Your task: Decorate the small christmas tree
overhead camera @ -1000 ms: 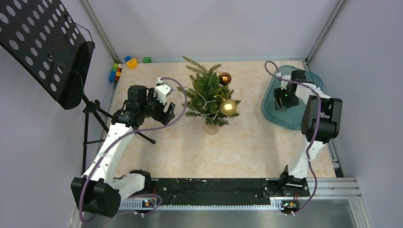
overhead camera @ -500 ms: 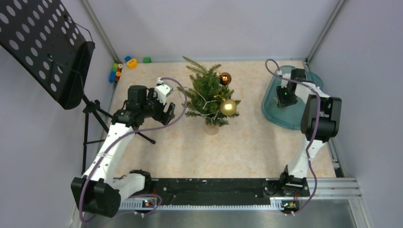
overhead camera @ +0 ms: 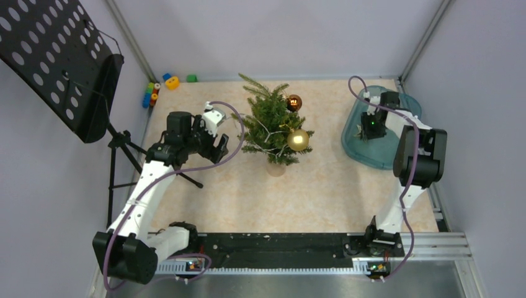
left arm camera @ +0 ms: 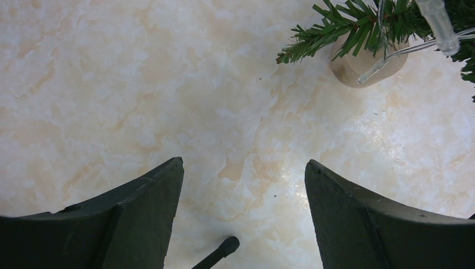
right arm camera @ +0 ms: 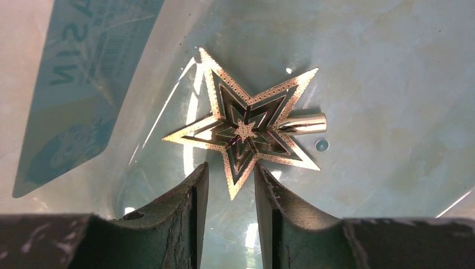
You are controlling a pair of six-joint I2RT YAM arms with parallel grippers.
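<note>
The small christmas tree (overhead camera: 271,121) stands at mid-table with a gold ball (overhead camera: 298,140) and a dark red ball (overhead camera: 293,102) on its right side. Its pale wooden base (left arm camera: 358,67) and a low branch show in the left wrist view. My left gripper (overhead camera: 218,148) hovers left of the tree, open and holding nothing (left arm camera: 245,168). A gold star topper (right arm camera: 246,129) lies in the teal tray (right arm camera: 392,56). My right gripper (right arm camera: 231,168) is down in the tray (overhead camera: 356,149), jaws drawn narrow on the star's lower point.
A black music stand (overhead camera: 62,62) on a tripod stands at the left; one foot (left arm camera: 224,249) lies under my left gripper. Coloured blocks (overhead camera: 158,87) sit in the far left corner. A clear light string (left arm camera: 442,22) hangs in the tree. Grey walls enclose the table.
The right gripper's jaws have narrowed onto the star's lower point and the wrist has shifted slightly in the tray. The left arm and the tree have not moved.
</note>
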